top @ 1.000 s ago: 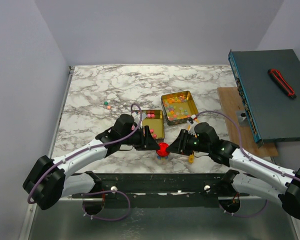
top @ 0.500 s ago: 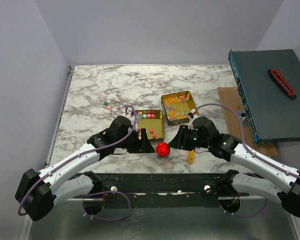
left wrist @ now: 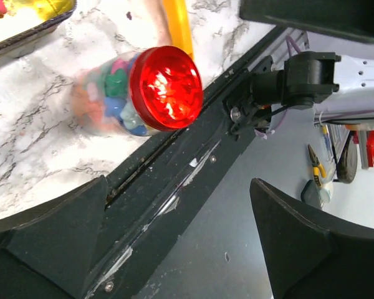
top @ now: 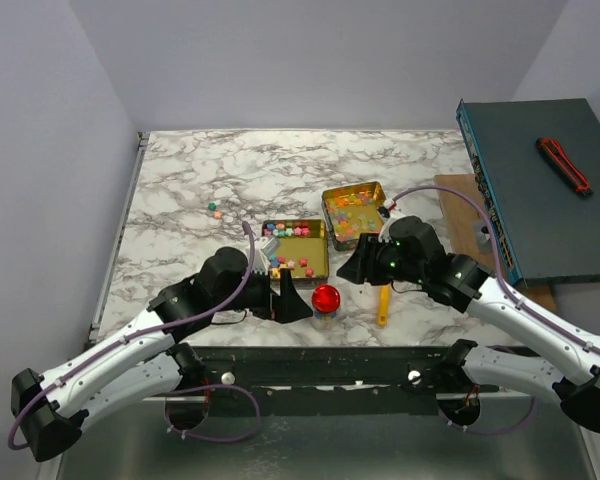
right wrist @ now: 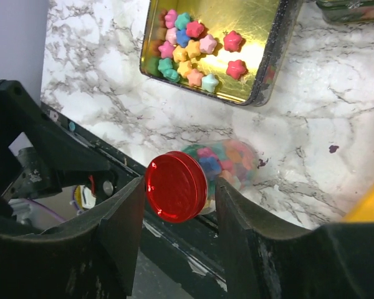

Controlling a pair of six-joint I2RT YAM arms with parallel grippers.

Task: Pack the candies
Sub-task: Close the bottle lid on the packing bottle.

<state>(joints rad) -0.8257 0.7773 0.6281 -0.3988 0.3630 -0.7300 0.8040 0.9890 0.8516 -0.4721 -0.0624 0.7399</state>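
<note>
A small clear jar [top: 326,299] with a red cap [left wrist: 165,88] stands upright near the table's front edge, full of pastel candies [right wrist: 227,161]. No gripper touches it. My left gripper [top: 292,303] is open just left of the jar, and its fingers [left wrist: 56,237] hold nothing. My right gripper [top: 349,269] hangs open, up and to the right of the jar. Its fingers [right wrist: 121,227] frame the cap [right wrist: 176,185] without touching it. More star-shaped candies [right wrist: 190,47] lie in a gold tin [top: 314,262]. A second tin [top: 384,203] holds glossy jellies. Two loose candies [top: 213,209] lie at far left.
A yellow scoop [top: 383,305] lies right of the jar, its handle [left wrist: 177,25] also in the left wrist view. At the right stand a wooden board [top: 458,210] and a blue-grey box [top: 540,200] with a red-black tool [top: 564,164] on it. The black front rail [top: 310,365] runs below the jar.
Both grippers opened and drew back from the jar, the left toward the near left, the right up and to the right. The jar now stands alone.
</note>
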